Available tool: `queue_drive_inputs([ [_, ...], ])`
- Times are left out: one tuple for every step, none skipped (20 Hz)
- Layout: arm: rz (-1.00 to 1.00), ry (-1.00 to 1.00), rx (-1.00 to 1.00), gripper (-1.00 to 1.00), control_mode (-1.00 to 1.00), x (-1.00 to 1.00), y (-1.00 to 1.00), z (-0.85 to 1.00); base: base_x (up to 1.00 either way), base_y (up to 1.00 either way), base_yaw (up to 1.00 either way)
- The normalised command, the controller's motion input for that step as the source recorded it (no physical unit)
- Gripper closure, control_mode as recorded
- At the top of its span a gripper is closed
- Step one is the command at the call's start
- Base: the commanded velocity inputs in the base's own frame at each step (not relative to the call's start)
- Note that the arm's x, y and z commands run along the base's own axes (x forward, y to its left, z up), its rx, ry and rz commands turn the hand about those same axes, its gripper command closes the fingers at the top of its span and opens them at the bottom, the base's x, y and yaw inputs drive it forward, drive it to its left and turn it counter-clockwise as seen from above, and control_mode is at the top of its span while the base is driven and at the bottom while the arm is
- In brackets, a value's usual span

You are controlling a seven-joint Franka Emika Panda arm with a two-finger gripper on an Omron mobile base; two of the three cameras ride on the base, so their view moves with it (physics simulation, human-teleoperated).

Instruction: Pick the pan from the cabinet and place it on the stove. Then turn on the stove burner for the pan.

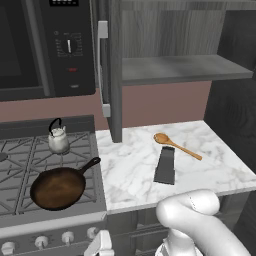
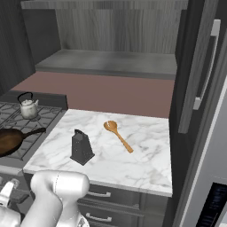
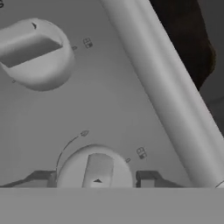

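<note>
Pan (image 1: pixel 57 188) sits on the stove (image 1: pixel 20 150); my fingers (image 3: pixel 97 180) straddle a knob (image 3: pixel 95 169), open, ready to turn it.

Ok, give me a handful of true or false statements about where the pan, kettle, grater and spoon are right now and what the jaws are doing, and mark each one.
1. The pan sits on the stove grates. True.
2. The kettle stands inside the cabinet. False: it stands on the stove, behind the pan; the cabinet shelf holds nothing that can be seen.
3. The wooden spoon lies on the marble counter, beside the dark grater. True.
4. The gripper has its jaws clamped on the pan's handle. False: the hand view shows them either side of a stove knob, apart from it, with nothing held.
5. The cabinet door is shut. False: it stands open, showing the shelf.
</note>
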Motion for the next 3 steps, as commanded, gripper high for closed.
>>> queue_drive_inputs([
  [0.00,0.00,-0.31,1.00,-1.00,-0.10,0.00,0.00,0.00,0.00,0.00],
  [0.00,0.00,-0.30,1.00,-1.00,-0.10,0.00,0.00,0.00,0.00,0.00],
  [0.00,0.01,-0.28,1.00,-1.00,-0.10,0.00,0.00,0.00,0.00,0.00],
])
